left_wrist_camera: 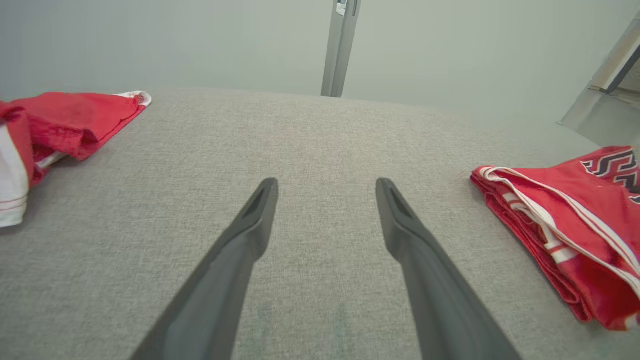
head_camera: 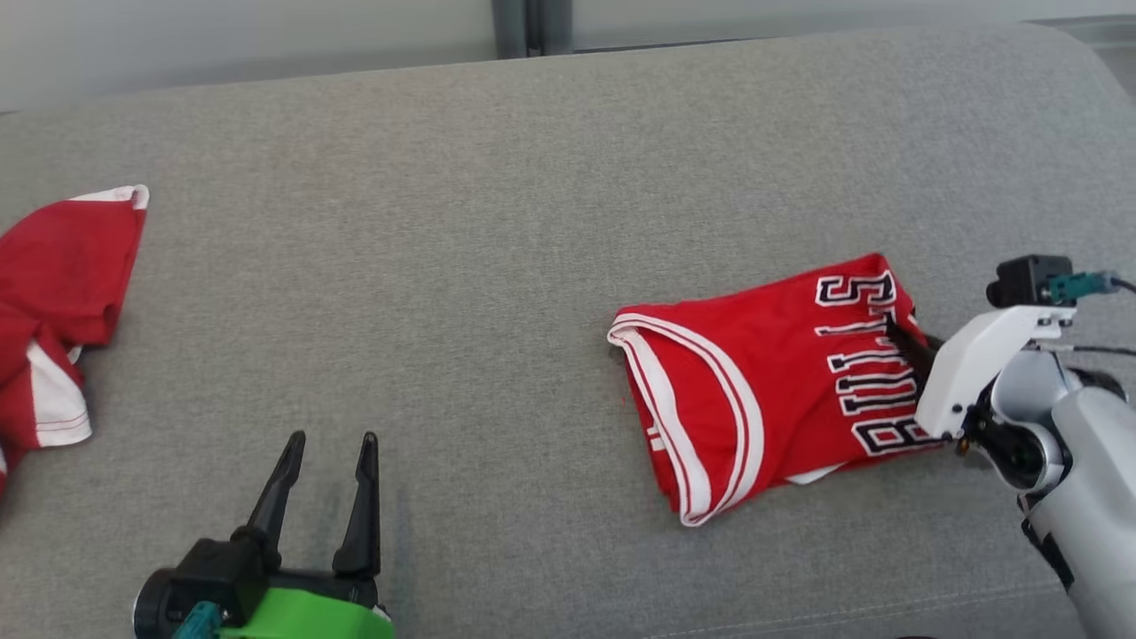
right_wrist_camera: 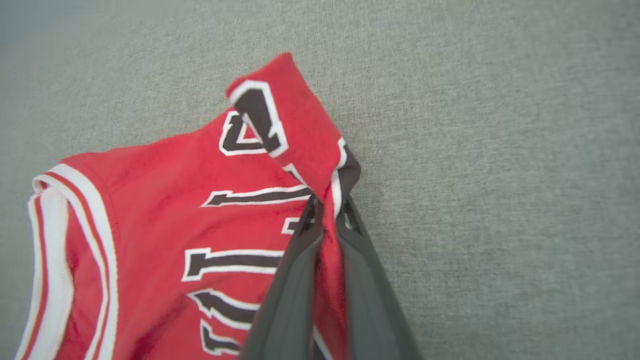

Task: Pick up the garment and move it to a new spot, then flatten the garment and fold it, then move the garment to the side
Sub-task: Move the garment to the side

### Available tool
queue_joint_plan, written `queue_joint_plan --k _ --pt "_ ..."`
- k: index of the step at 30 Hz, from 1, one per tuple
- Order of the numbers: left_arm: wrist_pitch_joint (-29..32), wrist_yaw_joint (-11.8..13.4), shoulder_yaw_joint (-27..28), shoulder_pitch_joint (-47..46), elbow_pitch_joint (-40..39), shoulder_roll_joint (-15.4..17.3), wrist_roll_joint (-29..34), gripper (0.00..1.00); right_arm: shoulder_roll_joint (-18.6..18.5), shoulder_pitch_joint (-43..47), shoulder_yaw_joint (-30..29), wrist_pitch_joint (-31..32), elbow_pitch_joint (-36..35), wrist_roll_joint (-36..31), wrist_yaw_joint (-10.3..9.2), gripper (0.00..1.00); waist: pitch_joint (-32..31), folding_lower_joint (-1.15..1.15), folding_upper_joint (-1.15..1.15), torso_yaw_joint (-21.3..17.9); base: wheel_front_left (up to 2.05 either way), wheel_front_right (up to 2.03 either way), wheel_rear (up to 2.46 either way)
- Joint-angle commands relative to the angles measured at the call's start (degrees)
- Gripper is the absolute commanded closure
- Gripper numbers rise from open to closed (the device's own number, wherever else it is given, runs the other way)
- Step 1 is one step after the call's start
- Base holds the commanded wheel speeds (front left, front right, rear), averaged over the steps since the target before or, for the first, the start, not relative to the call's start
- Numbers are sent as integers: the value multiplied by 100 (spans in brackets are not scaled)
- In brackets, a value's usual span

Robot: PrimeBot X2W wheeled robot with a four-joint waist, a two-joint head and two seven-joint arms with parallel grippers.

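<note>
A grey woven upholstered surface (head_camera: 497, 204) spreads beneath both arms, with a pale wall and a grey upright post (head_camera: 524, 27) behind it. On its right half lies the red knit basketball jersey (head_camera: 754, 390) with white-striped trim and black block lettering. It is folded into a compact stack, and its long axis runs left to right across the head view. The trimmed opening points toward the robot's left and the lettered end toward its right.

The right end effector (right_wrist_camera: 330, 212) sits at that lettered end, its two dark fingers drawn narrow on a raised ridge of red cloth. The whole jersey therefore stretches leftward from the grip. The left end effector (head_camera: 333, 437), fingers spread wide and holding nothing, hovers well apart from the jersey, to its left and closer to the robot. The right arm is plainly the nearer one.

It is hard to tell whether the pinch takes every folded layer or only the upper ones. A pull sideways would probably trail the stack behind the fingers. A crumpled red garment with white hem (head_camera: 53, 284) lies at the far left, well apart.
</note>
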Motion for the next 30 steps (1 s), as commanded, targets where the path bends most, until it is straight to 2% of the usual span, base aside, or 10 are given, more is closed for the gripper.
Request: queue_joint_plan --k 1,7,15,26,30 --pt "-15 -21 -28 -188 -41 95 8 0 -79 -224 9 -77 -4 -74 -9 100 286 0 0 -323 0 0 0" --pt "-14 -21 -299 -739 -149 312 17 0 -171 -1162 -179 -553 395 -507 -9 100 942 0 0 -614 0 0 0" --pt "-15 -21 -395 -1223 -396 511 29 0 -345 -2401 -574 -801 1120 -991 -9 100 1596 0 0 -686 0 0 0" --pt "-14 -21 -333 -1248 -933 698 165 0 -941 -3025 -1411 -981 2010 -1529 -9 100 1996 0 0 -741 0 0 0" --pt "-14 -21 -353 -1274 -914 748 199 0 -1005 -3190 -1658 -1162 2222 -1829 -9 100 2086 0 0 -688 0 0 0"
